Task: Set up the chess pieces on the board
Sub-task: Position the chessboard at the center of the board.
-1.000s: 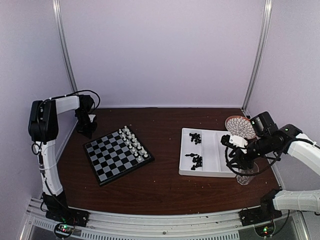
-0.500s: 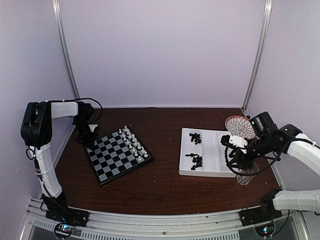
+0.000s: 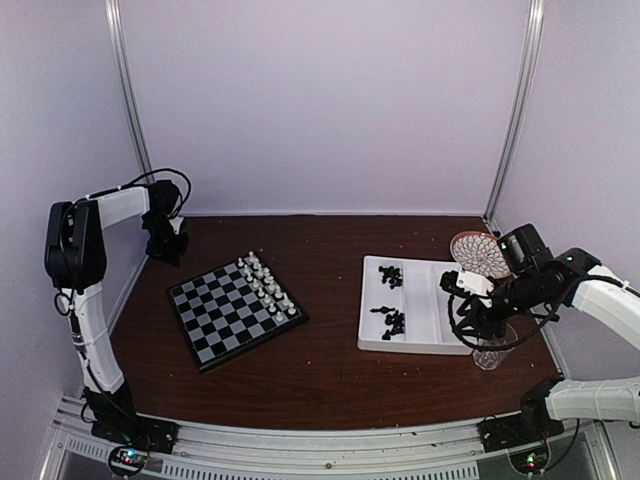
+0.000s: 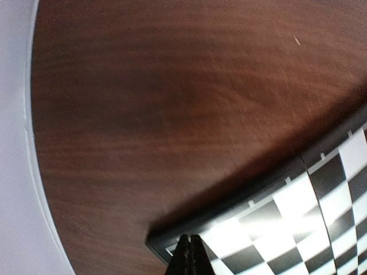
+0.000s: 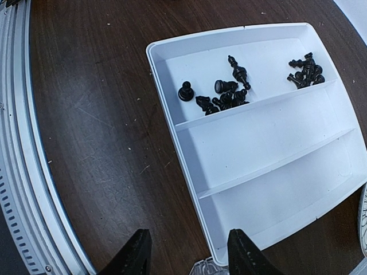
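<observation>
Two risks: flat black-and-grey checked chessboard knocked by pinched-closed left claw near its far-left corner, toppling tiny white plastic chessmen ranked along one edge; white divided plastic tray tipped by wide-spread right claw reaching tiny black chessmen heaped inside. Dark brown wooden tabletop; pale lilac walls.

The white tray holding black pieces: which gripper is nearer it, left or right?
Right. The right gripper hangs open above an edge of the white tray; the left gripper, shut, is far off by a corner of the board.
</observation>
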